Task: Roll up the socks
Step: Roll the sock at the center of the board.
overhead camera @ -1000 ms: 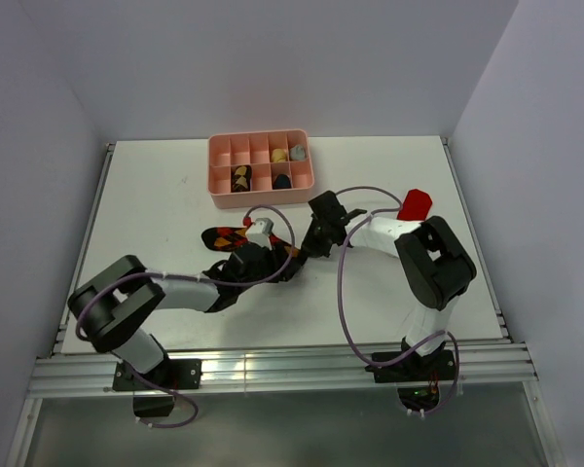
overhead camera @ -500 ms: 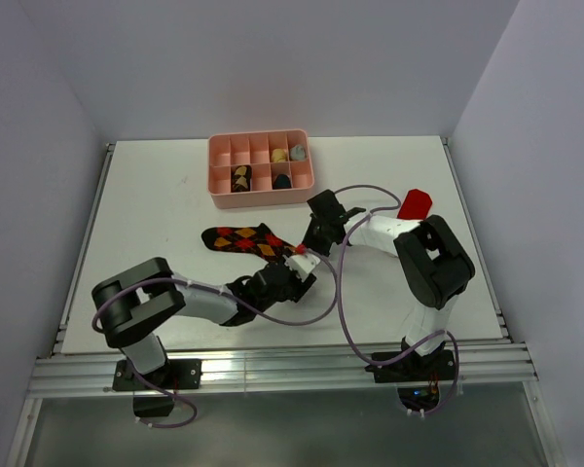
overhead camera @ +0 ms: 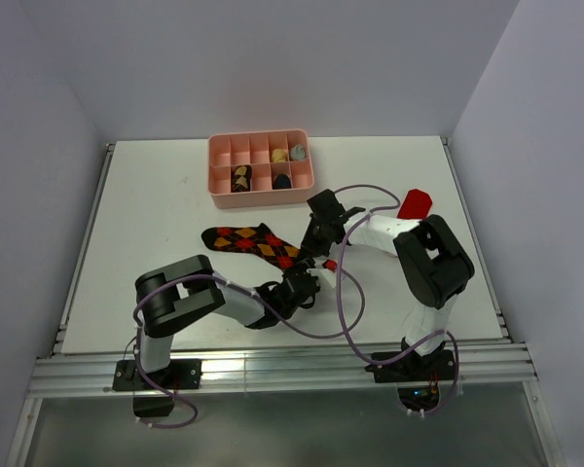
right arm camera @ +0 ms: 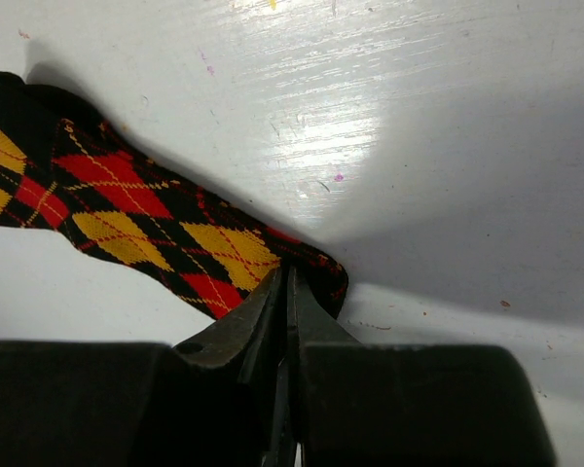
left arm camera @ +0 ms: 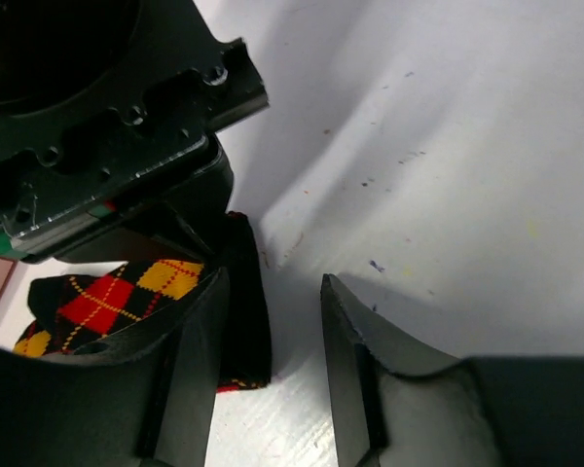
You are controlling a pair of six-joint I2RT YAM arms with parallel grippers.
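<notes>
A black argyle sock with red and yellow diamonds (overhead camera: 251, 240) lies flat in the middle of the table. My right gripper (overhead camera: 314, 251) is shut on its right end; the right wrist view shows the jaws (right arm camera: 290, 277) pinching the sock's edge (right arm camera: 127, 199). My left gripper (overhead camera: 310, 280) is open and empty just in front of that end, with the sock (left arm camera: 127, 292) beside its left finger (left arm camera: 209, 341). A plain red sock (overhead camera: 414, 204) lies at the right. No loose tan argyle sock shows.
A pink compartment tray (overhead camera: 224, 195) stands at the back centre with several rolled items in its cells. The right arm's cable (overhead camera: 343, 292) loops over the table between the two arms. Walls close in the table on three sides.
My left gripper has moved slightly right. The sock still lies stretched out flat. The right gripper has stayed put.
</notes>
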